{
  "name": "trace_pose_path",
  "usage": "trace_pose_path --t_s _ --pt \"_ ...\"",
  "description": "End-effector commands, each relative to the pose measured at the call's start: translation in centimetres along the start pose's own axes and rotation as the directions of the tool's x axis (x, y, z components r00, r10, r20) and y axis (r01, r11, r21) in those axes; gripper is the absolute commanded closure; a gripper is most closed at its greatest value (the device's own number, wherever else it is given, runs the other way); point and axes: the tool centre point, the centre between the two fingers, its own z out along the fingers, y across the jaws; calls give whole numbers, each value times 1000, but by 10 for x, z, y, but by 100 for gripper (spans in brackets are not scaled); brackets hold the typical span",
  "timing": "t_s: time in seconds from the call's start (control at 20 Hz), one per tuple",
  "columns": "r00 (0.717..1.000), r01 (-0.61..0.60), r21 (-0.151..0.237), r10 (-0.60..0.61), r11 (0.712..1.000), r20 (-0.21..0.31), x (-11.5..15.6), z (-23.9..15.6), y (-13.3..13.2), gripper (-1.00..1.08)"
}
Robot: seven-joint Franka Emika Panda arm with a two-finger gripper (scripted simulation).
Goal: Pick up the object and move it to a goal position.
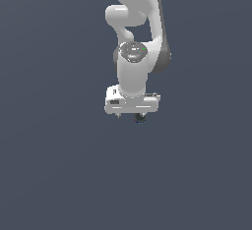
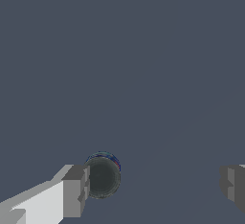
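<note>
The object [image 2: 103, 175] is a small dark round lump with a blue-teal rim. In the wrist view it lies between my two fingers, right against one grey fingertip [image 2: 76, 189], while the other fingertip [image 2: 233, 183] stands far off. My gripper [image 2: 154, 185] is open and holds nothing. In the exterior view the object [image 1: 140, 118] shows as a dark speck just under the white gripper hand [image 1: 132, 102], toward the exterior view's right end of it; my gripper [image 1: 131, 116] hangs straight down over it.
A plain dark grey-blue surface [image 1: 59, 165] fills the whole scene. The white arm [image 1: 135, 27] rises behind the hand. No other object or marker shows.
</note>
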Motion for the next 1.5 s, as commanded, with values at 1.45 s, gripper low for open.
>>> trace_pose_path --t_s 1.45 --pt "974 225 -3 -225 974 -1 -21 38 -13 -92"
